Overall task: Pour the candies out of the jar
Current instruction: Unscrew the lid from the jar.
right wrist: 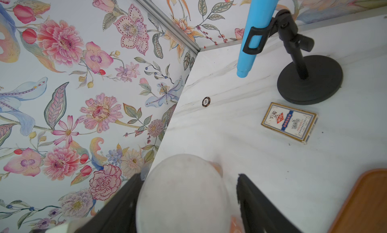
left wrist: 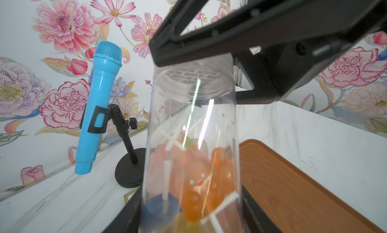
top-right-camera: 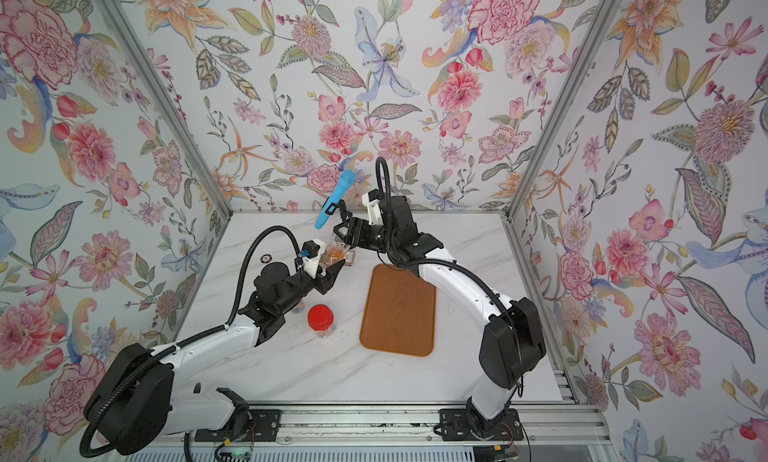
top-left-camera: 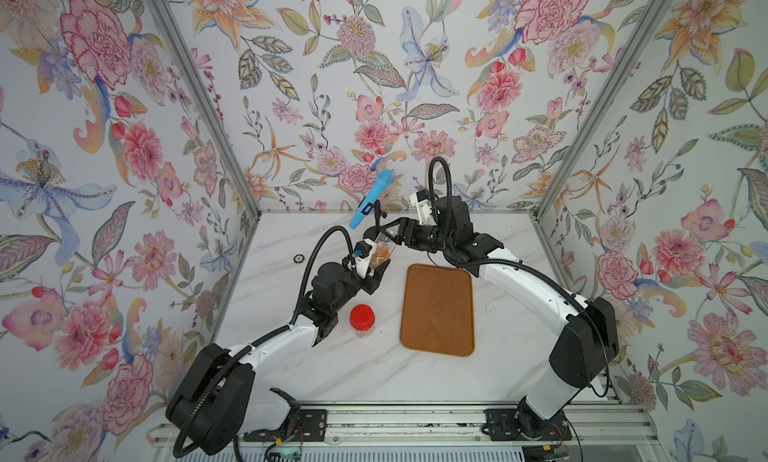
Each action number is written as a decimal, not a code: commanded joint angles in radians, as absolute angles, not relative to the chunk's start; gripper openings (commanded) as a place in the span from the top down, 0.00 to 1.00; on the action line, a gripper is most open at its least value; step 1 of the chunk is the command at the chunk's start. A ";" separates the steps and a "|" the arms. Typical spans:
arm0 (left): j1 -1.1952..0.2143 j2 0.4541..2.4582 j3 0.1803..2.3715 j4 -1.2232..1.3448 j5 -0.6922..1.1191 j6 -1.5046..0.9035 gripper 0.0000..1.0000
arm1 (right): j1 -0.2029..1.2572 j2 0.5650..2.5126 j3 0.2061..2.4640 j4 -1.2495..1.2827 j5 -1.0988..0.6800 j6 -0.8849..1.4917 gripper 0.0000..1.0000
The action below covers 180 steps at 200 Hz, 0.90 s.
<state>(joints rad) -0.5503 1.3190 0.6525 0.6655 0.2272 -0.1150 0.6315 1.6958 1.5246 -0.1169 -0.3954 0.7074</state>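
Observation:
A clear jar [top-left-camera: 384, 248] [top-right-camera: 336, 252] hangs tilted over the back middle of the table. The candies [left wrist: 196, 190] [top-left-camera: 379, 256], orange, blue and yellow heads on pale sticks, lie heaped at the end near my left wrist camera. My left gripper [top-left-camera: 376, 269] [left wrist: 192, 221] is shut on the jar [left wrist: 192, 116], one finger on each side. My right gripper [top-left-camera: 380, 235] [right wrist: 188, 176] straddles the other end, a frosted white disc [right wrist: 182, 190]. One finger touches it and the other stands a little apart, so it is open. Which end is the mouth I cannot tell.
A brown wooden tray [top-left-camera: 438, 310] lies just right of the jar. A second jar with a red lid [top-left-camera: 362, 320] stands in front of my left gripper. Behind are a blue toy microphone [top-left-camera: 372, 198] on a black stand, a card box [right wrist: 289, 122] and a poker chip [top-left-camera: 298, 258].

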 commanded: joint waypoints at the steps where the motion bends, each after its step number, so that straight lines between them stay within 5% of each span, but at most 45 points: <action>1: -0.564 1.283 0.652 0.690 0.216 -0.098 1.00 | 0.643 1.708 1.564 -0.078 -0.364 0.696 0.28; 111: -0.571 1.281 0.649 0.727 0.254 -0.141 1.00 | 0.643 1.691 1.523 -0.002 -0.381 0.704 0.63; 180: -0.532 1.312 0.704 0.905 0.666 -0.328 1.00 | 0.592 1.626 1.446 0.135 -0.721 0.627 0.66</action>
